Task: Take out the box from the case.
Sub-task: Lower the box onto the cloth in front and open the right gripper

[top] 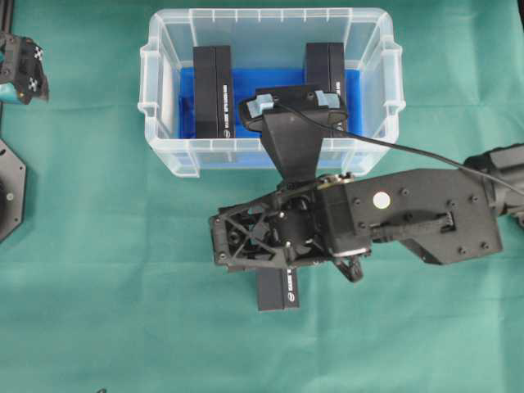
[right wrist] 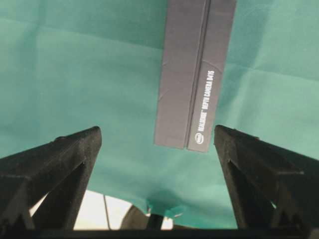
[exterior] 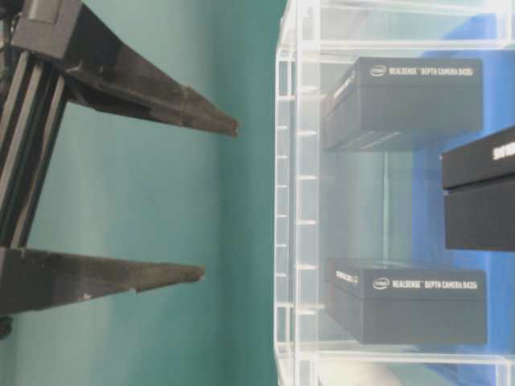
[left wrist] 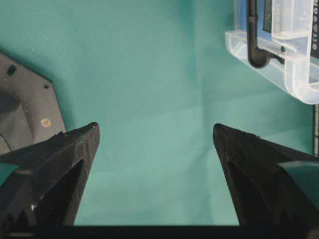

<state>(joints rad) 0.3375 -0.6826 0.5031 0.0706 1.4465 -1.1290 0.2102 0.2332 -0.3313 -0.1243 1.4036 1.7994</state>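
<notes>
The clear case (top: 270,15) stands at the back on the green cloth, with blue cloth on its bottom. Two black boxes stand upright in it, one on the left (top: 213,92) and one on the right (top: 325,67). Another black box (top: 278,291) lies on the cloth in front of the case. My right gripper (top: 274,250) hangs open just above that box (right wrist: 194,74) and holds nothing (right wrist: 157,132). My left gripper (top: 20,70) is open at the far left and empty (left wrist: 154,129). The case (left wrist: 299,74) is at its upper right.
A black base plate (top: 8,188) sits at the left edge, also seen beside the left finger (left wrist: 20,99). The right arm's cable (top: 393,143) runs over the case's front rim. Wide-apart black fingers (exterior: 121,88) fill the left of the table-level view.
</notes>
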